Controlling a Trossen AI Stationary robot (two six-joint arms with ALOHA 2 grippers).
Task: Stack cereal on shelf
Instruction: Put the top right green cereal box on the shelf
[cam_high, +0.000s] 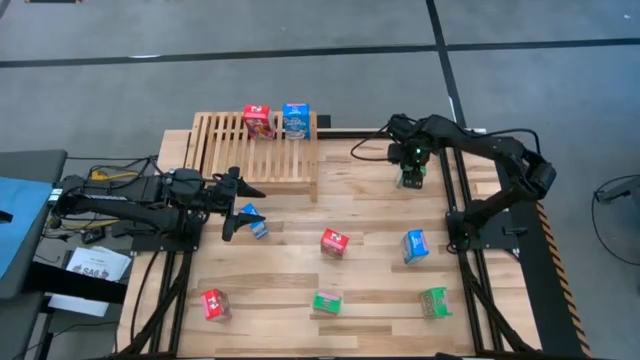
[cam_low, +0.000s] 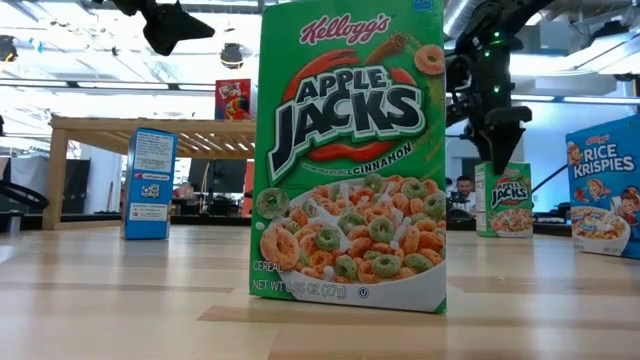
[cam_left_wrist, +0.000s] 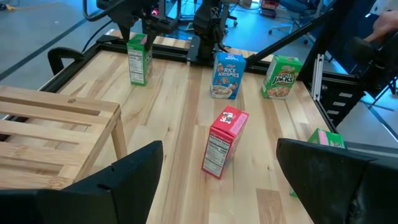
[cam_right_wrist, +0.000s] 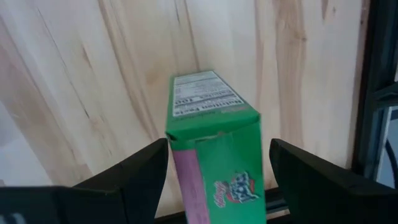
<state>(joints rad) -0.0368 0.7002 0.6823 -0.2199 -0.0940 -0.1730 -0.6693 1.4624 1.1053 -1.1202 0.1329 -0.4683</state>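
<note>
Open jaws on the right gripper (cam_right_wrist: 217, 163), one finger each side of a green box (cam_right_wrist: 214, 149), bare surface (cam_right_wrist: 93, 74) beyond. Ahead of the left gripper (cam_left_wrist: 217, 180), a red box (cam_left_wrist: 224, 142) standing alone with clear planks around; the shelf (cam_left_wrist: 56, 134) close beside, blocking that flank.

Nine cereal boxes (cam_high: 334, 243) (three each colour), one shelf (cam_high: 215, 150).

Plank table (cam_high: 380, 290) carrying a slatted shelf (cam_high: 215, 155) at the far left, with seven cereal boxes (cam_high: 334, 243) scattered over the boards.
</note>
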